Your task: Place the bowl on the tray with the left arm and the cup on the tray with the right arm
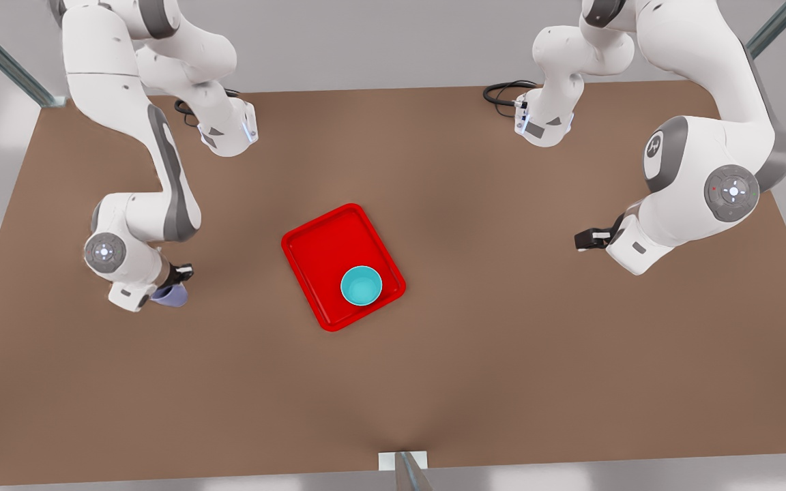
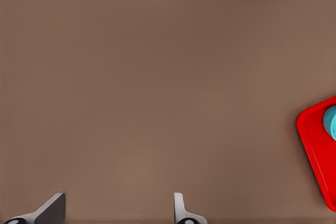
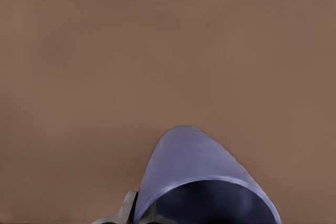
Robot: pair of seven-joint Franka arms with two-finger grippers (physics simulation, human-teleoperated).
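Observation:
The turquoise bowl (image 1: 361,286) stands upright inside the red tray (image 1: 318,239), in the corner nearer the front view's bottom right. In the left wrist view the tray (image 2: 316,145) and a sliver of the bowl (image 2: 332,121) sit at the edge. My left gripper (image 1: 587,240) hangs open and empty over bare table at the front view's right, its fingertips (image 2: 55,205) wide apart. At the front view's left, my right gripper (image 1: 176,276) is shut on the lavender cup (image 1: 171,295), which is tilted. In the right wrist view the cup (image 3: 191,161) looms close with one finger (image 3: 127,209) against its side.
The brown table (image 1: 502,341) stretches wide around the tray. Black cables (image 1: 502,92) lie at the far edge near both arm bases. A small white bracket (image 1: 403,460) stands at the near edge.

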